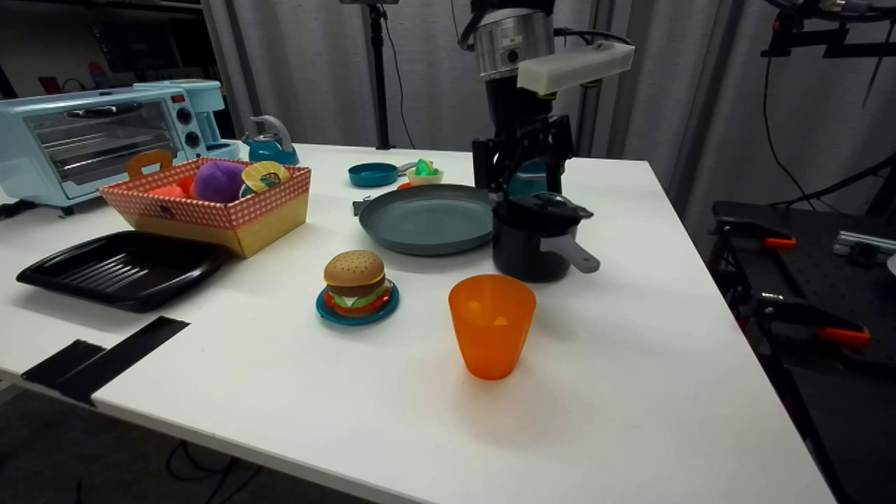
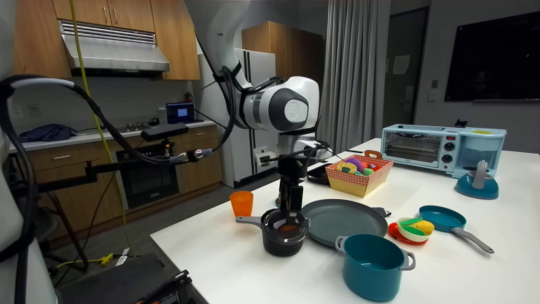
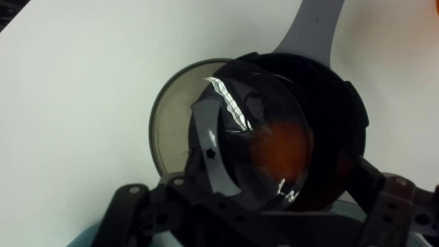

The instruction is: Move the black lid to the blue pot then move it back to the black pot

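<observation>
While its jaws stand spread wide, the gripper [image 1: 526, 192] hangs low over the black pot [image 1: 525, 252], with the grey handle [image 3: 208, 133] of the black lid [image 3: 236, 137] between them — closer to one finger, though whether they touch I cannot tell. Dark and see-through, the lid rests off-centre on that pot, jutting past its rim on the right (sides as in an exterior view, where the toaster oven [image 1: 105, 143] stands far left). On the pot's far side is the blue pot [image 2: 373, 270]; just left lies a round grey plate [image 1: 427, 220]. Nearer stands an upright orange cup [image 1: 490, 329] and — to its left — a burger [image 1: 355, 269] on a teal saucer [image 1: 350, 322]. Farther left are a black tray [image 1: 115, 266] and a checked basket [image 1: 276, 224].
</observation>
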`<state>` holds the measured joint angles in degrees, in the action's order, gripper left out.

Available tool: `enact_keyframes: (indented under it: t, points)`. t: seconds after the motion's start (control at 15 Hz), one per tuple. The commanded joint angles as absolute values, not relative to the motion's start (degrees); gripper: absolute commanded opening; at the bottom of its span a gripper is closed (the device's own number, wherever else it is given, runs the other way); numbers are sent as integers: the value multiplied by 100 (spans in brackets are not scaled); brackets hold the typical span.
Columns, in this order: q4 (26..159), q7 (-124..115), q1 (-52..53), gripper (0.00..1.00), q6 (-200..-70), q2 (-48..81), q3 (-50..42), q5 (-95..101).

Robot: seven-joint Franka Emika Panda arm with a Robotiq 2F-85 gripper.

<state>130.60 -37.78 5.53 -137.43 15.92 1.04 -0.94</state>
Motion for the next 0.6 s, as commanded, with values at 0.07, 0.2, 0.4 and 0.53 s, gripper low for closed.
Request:
enact_keyframes:
  t: [0.07, 0.2, 0.4, 0.53]
  points:
    - [12829, -3624, 549, 100, -13474, 1627, 35, -239]
    - [12788, -3629, 553, 100, -13468, 1625, 26, -226]
    - [12793, -3664, 543, 100, -13475, 1588, 6, -234]
    - [12805, -3694, 540, 100, -13468, 1588, -24, -215]
